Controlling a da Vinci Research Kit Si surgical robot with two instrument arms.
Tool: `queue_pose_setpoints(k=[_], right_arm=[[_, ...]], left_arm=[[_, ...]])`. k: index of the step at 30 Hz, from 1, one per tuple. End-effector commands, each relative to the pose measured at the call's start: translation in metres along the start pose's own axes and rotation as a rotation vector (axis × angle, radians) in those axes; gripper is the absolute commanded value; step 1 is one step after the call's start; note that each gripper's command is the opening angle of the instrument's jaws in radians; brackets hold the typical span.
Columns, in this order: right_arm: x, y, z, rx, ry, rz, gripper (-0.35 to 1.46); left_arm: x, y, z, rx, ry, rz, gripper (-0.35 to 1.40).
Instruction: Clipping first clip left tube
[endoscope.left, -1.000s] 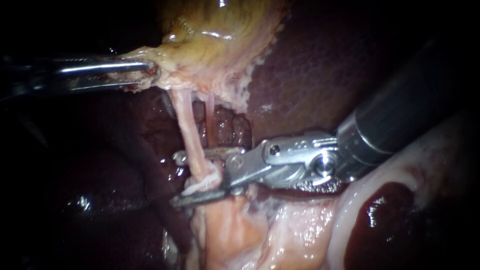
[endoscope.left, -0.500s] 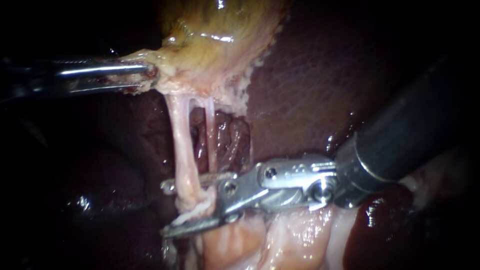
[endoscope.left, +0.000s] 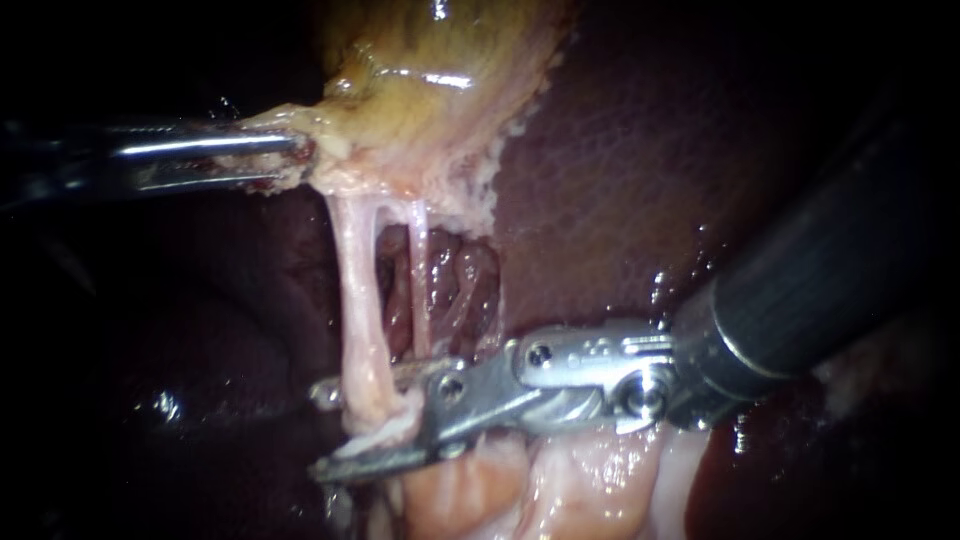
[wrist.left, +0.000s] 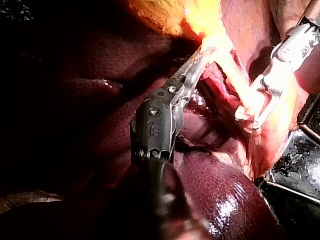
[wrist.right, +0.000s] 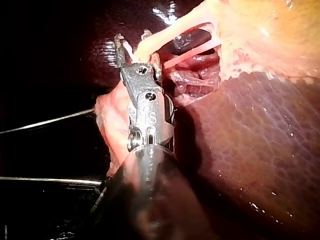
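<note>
Two instruments on the tissue, with the left tube (endoscope.left: 357, 320) lying between parted jaws.
My left instrument (endoscope.left: 298, 155) clamps the gallbladder (endoscope.left: 440, 100) at its lower edge, both jaws on it. My right instrument (endoscope.left: 328, 432) straddles the left tube low down with its jaws narrowly apart, beside the thinner right tube (endoscope.left: 420, 270). The liver (endoscope.left: 620, 180) lies behind.

Shaft of left instrument (endoscope.left: 293, 158) in darkness

Brightly lit in the middle of the endoscope view, sinking to black toward the edges. White glare on the wet gallbladder (endoscope.left: 440, 75), small sparkles on the liver (endoscope.left: 620, 150). Overexposed around the gallbladder in the left wrist view, elsewhere heavily shadowed.
</note>
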Motion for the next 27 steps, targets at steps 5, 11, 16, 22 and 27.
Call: queue_pose_setpoints(k=[5,11,16,22,27], right_arm=[[0.0000,-0.0001,-0.0002,-0.003,0.000,0.027,-0.35],[0.0001,-0.0001,-0.0003,-0.001,0.004,0.099,-0.35],[0.0000,0.0000,-0.0003,-0.002,-0.011,0.100,-0.35],[-0.0003,0.0004,-0.0005,-0.002,-0.011,0.100,-0.35],[-0.0005,0.0006,-0.0006,0.004,-0.012,0.099,-0.35]], left_arm=[[0.0000,0.0000,0.0000,0.000,0.000,0.000,-0.35],[0.0000,0.0000,0.0000,0.000,0.000,0.000,-0.35],[0.0000,0.0000,0.0000,0.000,0.000,0.000,-0.35],[0.0000,0.0000,0.0000,0.000,0.000,-0.001,-0.35],[0.0000,-0.0001,0.0000,0.000,0.000,0.000,-0.35]])
